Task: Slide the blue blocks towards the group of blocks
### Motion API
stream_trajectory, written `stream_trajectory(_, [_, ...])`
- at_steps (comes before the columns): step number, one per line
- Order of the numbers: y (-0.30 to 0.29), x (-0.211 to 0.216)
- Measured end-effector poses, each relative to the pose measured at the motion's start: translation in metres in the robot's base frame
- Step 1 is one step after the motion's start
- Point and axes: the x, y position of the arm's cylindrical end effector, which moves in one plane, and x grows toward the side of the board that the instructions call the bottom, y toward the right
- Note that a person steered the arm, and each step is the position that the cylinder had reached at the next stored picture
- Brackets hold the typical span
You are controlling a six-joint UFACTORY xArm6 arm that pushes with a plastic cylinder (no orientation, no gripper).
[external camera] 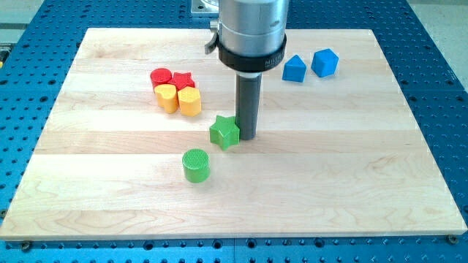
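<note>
Two blue blocks lie at the view's top right: a house-like blue block (294, 69) and a blue cube-like block (325, 62) just to its right. A group sits at the view's upper left: a red cylinder (161, 77), a red star (183, 79), a yellow heart-like block (167, 97) and a yellow block (189, 101). My tip (246, 136) rests at the board's middle, touching the right side of a green star (224, 131). A green cylinder (196, 164) stands below and left of the star. The tip is well below and left of the blue blocks.
The wooden board (351, 183) lies on a blue perforated table (446, 88). The arm's grey body (252, 29) hangs over the board's top middle, between the group and the blue blocks.
</note>
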Motion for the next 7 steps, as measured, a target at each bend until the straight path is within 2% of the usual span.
stream_trajectory(1, [-0.002, -0.035])
stream_trajectory(2, [-0.03, -0.005])
stream_trajectory(3, [-0.03, 0.012])
stream_trajectory(4, [0.01, -0.015])
stream_trajectory(6, [0.204, -0.129])
stream_trajectory(7, [0.222, -0.165])
